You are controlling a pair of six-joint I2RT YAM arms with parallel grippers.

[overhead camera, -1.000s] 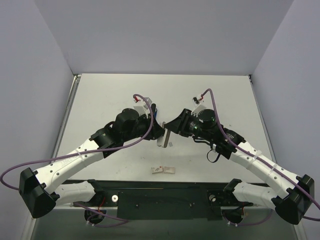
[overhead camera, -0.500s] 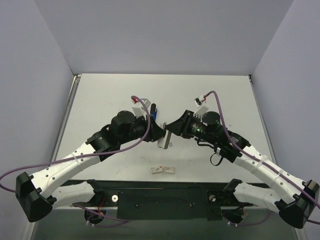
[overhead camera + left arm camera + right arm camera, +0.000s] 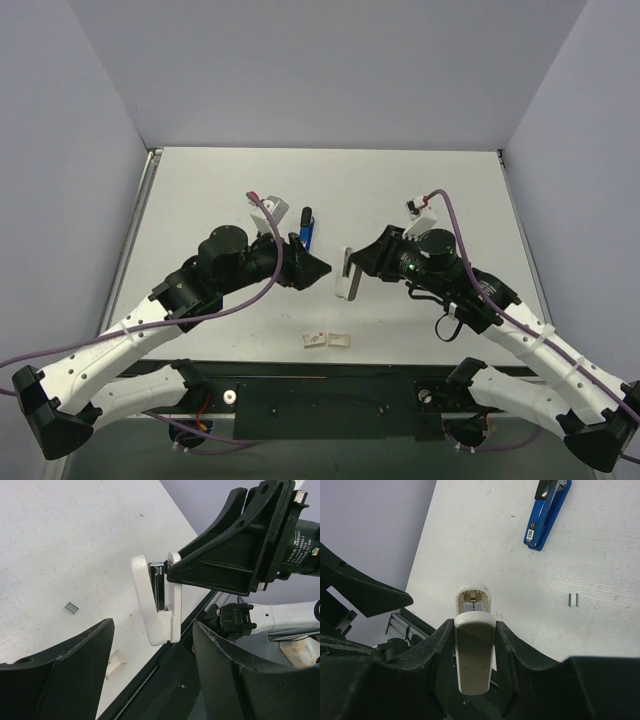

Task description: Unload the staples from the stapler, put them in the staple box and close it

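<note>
The stapler (image 3: 308, 226), blue, lies flat on the table (image 3: 200, 190) near our left gripper (image 3: 316, 268), jaws spread and empty; our right gripper (image 3: 474, 627) pinches a white bar (image 3: 150, 600). We should grip the stapler's sides squarely.

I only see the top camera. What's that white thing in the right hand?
Observer: The left wrist camera shows a shiny metal strip inside the white piece; the right hand is shut on it.
Operator: Is the other hand holding something?
Observer: No, the left hand is open with nothing in it.
Operator: Any staples out?
Observer: The right wrist camera shows a few staples on the table, apart from the blue stapler.
</note>
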